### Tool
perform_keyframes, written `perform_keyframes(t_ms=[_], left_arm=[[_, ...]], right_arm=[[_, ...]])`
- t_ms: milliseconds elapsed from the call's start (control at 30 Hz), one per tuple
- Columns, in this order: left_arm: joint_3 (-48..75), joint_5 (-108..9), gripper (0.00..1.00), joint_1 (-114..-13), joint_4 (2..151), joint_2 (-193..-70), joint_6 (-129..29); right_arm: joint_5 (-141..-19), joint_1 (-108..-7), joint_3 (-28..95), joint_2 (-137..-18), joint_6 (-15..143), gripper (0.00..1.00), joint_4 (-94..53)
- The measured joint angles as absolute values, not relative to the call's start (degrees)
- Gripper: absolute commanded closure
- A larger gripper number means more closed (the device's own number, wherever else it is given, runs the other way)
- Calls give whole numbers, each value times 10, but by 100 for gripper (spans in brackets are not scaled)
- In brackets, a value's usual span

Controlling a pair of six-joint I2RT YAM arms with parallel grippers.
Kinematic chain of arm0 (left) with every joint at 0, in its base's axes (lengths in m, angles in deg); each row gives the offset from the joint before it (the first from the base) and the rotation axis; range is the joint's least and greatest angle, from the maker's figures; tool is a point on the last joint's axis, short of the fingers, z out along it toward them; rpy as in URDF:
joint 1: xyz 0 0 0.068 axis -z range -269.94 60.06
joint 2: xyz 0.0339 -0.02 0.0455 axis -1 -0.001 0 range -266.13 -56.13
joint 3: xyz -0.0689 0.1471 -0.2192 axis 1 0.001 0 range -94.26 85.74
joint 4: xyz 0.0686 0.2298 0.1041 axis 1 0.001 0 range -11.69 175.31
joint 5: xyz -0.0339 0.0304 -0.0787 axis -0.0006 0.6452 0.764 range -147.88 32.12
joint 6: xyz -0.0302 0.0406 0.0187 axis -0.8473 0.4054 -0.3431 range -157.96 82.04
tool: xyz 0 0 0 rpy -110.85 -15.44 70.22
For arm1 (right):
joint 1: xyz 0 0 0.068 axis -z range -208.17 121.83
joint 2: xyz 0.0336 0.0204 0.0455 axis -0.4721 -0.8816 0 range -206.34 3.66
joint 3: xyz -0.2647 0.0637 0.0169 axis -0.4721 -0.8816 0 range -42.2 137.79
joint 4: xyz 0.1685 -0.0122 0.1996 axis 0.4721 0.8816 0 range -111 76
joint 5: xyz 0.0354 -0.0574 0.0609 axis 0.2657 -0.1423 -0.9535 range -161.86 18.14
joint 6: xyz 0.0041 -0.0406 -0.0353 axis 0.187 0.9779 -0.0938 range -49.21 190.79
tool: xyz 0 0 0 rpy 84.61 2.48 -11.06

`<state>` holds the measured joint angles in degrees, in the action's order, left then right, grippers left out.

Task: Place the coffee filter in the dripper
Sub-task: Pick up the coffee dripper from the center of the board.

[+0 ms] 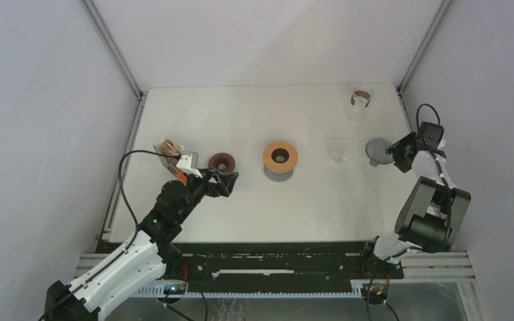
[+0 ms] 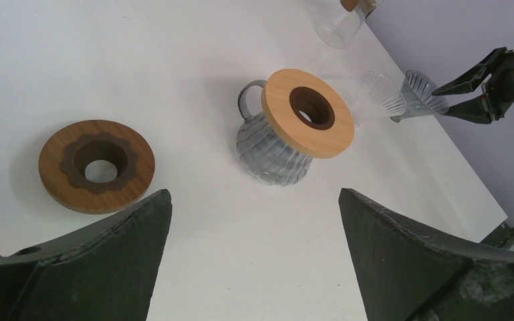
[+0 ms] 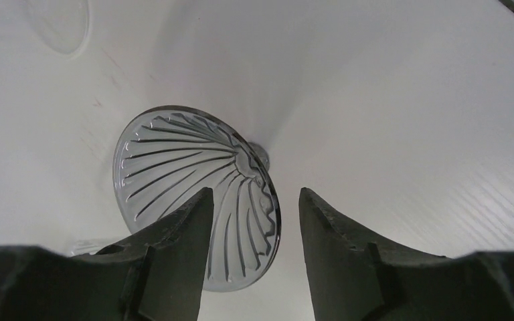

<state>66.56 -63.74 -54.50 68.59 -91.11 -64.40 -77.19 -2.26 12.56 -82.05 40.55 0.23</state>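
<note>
While the right hand [image 3: 255, 197] is straddling the glass cone [image 3: 174, 160] at its rim, jaws apart, a gentle, square pinch is looking advisable.

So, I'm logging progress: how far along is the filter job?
Done: nothing visible; no filter seen in any dripper. In hand: the right pincer straddles the rim of the ribbed glass dripper, not yet clamped; the left pincer hangs open and empty. Left: fetching a filter and seating it.

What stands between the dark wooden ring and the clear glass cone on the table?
A grey ribbed cup capped by a light wooden collar stands between the dark wooden ring and the clear glass cone. The top view shows this most clearly.
</note>
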Motion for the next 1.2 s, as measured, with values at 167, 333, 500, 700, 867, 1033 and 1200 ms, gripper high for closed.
perform_keyframes(t_ms=[167,333,500,700,867,1033,1200], left_arm=[[666,-637,0,-545,686,-918,-644],[666,-637,0,-545,686,-921,-643],[666,-637,0,-545,686,-922,-643],[666,-637,0,-545,686,-924,-643],[666,-637,0,-545,686,-925,-643],[666,-637,0,-545,686,-931,-643],[666,-637,0,-545,686,-938,-644]], right_arm=[[-789,-18,126,-844,405,49,-18],[-802,-15,126,-873,406,62,-29],[-815,-15,125,-881,408,82,-34],[-825,-13,123,-860,410,100,-32],[-836,-13,122,-814,410,100,-19],[-855,-22,122,-760,410,100,-5],[-884,-53,122,-720,409,100,7]])
